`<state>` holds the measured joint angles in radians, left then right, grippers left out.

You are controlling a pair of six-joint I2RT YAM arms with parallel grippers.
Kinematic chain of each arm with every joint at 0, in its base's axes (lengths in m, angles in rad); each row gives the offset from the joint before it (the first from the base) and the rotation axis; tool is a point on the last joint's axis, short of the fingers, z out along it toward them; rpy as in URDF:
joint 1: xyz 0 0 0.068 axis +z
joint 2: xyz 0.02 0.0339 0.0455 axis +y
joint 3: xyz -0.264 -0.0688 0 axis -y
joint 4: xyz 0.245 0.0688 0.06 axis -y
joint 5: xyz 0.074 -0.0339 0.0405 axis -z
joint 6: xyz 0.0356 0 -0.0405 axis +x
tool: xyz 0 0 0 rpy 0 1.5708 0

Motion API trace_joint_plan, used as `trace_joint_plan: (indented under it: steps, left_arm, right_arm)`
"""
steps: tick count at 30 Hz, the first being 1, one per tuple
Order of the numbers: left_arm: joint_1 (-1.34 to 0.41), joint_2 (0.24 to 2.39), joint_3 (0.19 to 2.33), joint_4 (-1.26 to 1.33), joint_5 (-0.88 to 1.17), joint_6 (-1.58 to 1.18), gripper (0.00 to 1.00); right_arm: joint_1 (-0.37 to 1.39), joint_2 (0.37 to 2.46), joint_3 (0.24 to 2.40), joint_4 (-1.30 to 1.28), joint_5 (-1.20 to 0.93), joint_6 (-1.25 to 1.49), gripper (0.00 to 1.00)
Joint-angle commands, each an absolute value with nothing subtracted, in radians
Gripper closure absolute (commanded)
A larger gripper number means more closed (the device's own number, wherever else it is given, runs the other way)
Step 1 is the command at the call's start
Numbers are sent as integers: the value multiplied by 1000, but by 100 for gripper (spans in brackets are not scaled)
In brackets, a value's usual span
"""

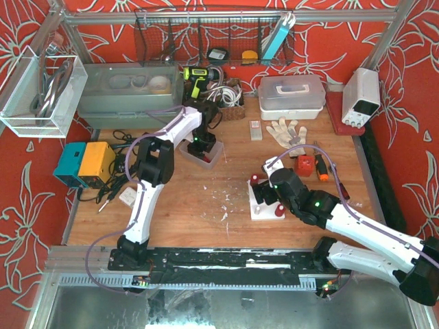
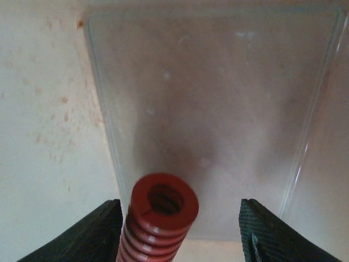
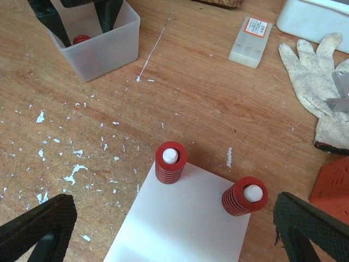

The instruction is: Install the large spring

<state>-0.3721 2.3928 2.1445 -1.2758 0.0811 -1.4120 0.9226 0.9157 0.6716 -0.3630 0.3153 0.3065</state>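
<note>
A large red spring (image 2: 161,215) stands on end in a clear plastic bin (image 2: 305,136), between my left gripper's (image 2: 180,232) fingers and close against the left finger (image 2: 101,232). The jaws are wide apart, not closed on it. In the top view that gripper (image 1: 201,148) reaches into the bin (image 1: 214,159). My right gripper (image 3: 174,234) is open and empty above a white base plate (image 3: 180,229). Two red springs (image 3: 170,162) (image 3: 245,195) sit on white pegs at its far corners. The plate also shows in the top view (image 1: 262,205).
A white glove (image 3: 316,71), a small white box (image 3: 250,41) and an orange-red block (image 3: 332,185) lie beyond the plate. The bin (image 3: 101,52) stands at far left. A white lidded box (image 1: 291,92) and a power supply (image 1: 360,96) are at the back.
</note>
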Motion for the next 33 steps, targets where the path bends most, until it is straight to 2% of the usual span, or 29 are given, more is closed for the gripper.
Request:
trace_joint_plan:
  steps: [1, 13, 20, 25, 33]
  left_arm:
    - [-371, 2426, 2121, -1297, 97, -1421, 39]
    - [-371, 2444, 2108, -1257, 110, -1411, 48]
    - [-371, 2372, 2108, -1261, 89, -1396, 42]
    - [-381, 2316, 2032, -1235, 105, -1341, 38]
    - [-396, 2294, 2015, -1192, 124, -1269, 39]
  right_arm:
    - [915, 916, 661, -352, 323, 314, 1]
    - [915, 905, 662, -349, 344, 302, 1]
    - [916, 918, 663, -337, 327, 307, 1]
    - [914, 913, 660, -335, 327, 308, 1]
    - [915, 908, 651, -320, 312, 317, 1]
